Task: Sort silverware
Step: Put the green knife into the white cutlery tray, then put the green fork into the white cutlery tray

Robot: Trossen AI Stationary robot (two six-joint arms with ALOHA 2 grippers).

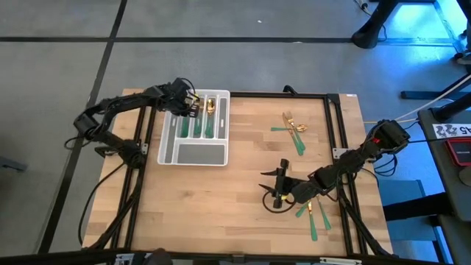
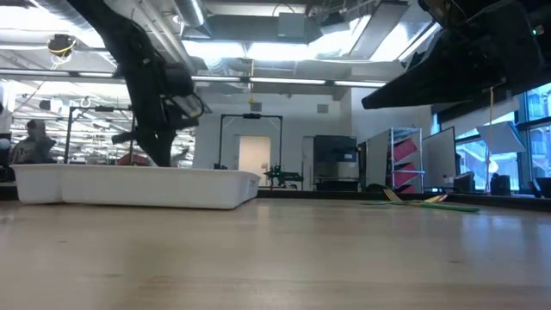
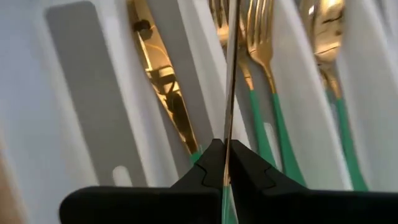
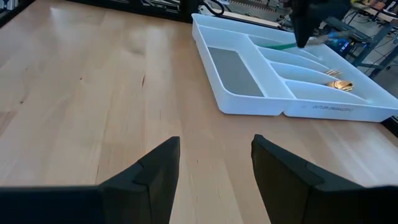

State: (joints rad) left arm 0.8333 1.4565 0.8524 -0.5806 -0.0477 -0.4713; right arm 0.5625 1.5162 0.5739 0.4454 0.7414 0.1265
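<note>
Over the white tray [image 1: 193,153], my left gripper [image 3: 226,177] was clamped on one thin gold knife [image 3: 231,93], above sorted silverware [image 3: 267,74]. My right gripper [image 4: 214,165] hovered with fingers spread and empty over bare table [image 4: 81,81]; unsorted pieces [image 1: 294,131] lay nearby.
</note>
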